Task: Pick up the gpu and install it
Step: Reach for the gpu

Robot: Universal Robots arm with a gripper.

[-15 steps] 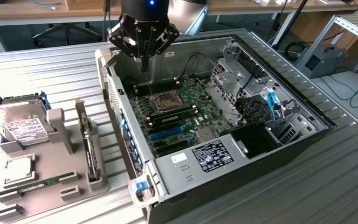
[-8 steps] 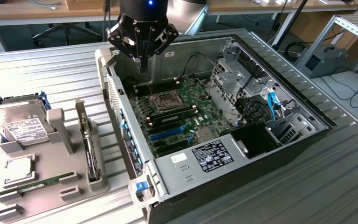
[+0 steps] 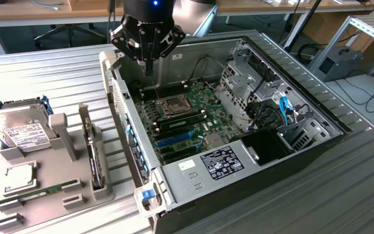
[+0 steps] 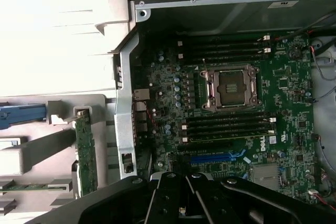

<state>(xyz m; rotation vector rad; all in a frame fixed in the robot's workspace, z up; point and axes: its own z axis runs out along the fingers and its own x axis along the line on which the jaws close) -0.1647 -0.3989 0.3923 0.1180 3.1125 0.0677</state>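
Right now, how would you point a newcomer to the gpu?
Find the open computer case; a grey parts holder sits beside it on the exterior view's left. The gpu stands on edge in the holder's side nearest the case. Unlike the silver hard drive and the low RAM stick, it is a tall, dark upright card.

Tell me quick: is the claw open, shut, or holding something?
Claw: shut, holding nothing, over the open computer case. The gpu stands edge-on in the gray rack, apart from the claw.
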